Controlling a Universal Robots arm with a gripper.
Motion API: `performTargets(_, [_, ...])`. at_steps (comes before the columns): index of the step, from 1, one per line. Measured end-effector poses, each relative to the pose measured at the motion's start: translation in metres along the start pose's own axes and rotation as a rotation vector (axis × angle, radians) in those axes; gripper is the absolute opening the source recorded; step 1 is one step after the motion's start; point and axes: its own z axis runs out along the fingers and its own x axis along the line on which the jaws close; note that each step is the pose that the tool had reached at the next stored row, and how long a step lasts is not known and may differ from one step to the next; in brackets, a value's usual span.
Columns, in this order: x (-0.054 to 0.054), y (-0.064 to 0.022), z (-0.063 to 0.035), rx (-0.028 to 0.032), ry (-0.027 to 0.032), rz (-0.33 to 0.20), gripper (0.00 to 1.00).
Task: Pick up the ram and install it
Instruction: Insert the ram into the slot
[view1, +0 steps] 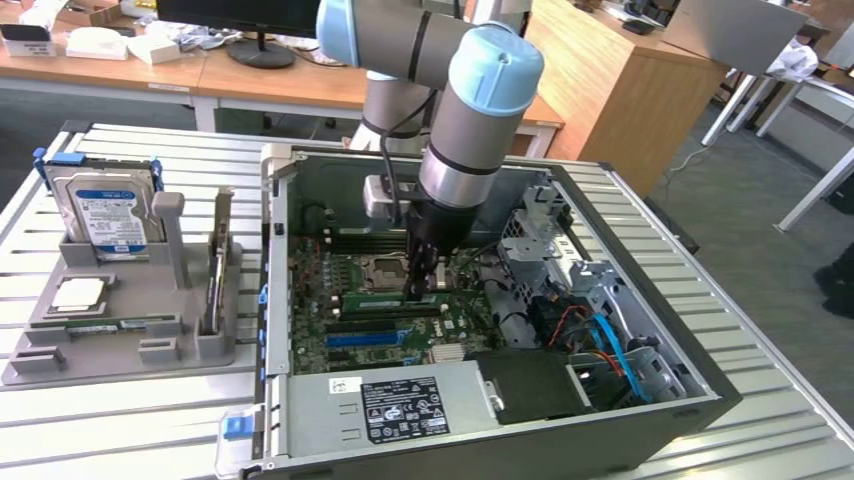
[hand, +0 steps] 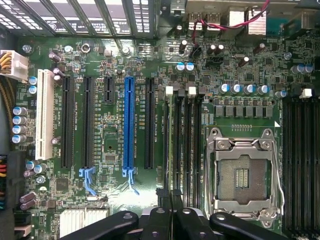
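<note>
The ram (view1: 384, 300), a long thin green stick, stands on edge in a black memory slot of the motherboard (view1: 350, 345) inside the open computer case. In the wrist view the ram (hand: 168, 140) shows edge-on in the slot beside the CPU socket (hand: 243, 175). My gripper (view1: 424, 288) reaches down from the arm to the stick between its middle and one end, and its black fingers are shut together, tips at the stick's top edge. The gripper (hand: 169, 196) hides that same end in the wrist view. Whether the tips pinch the stick or only rest on it is hidden.
A grey holder (view1: 174, 350) on the exterior view's left carries a hard drive (view1: 107, 215), a square silver chip (view1: 78, 292), an upright card (view1: 218, 265) and a flat green stick (view1: 110, 325). Case walls (view1: 274, 300), drive cage (view1: 587, 280) and power supply (view1: 400, 405) crowd the board.
</note>
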Motion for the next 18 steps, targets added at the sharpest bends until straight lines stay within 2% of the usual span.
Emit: performTargets(18, [-0.0005,0.0010,0.0025,0.0001,-0.0001,0.000,0.11])
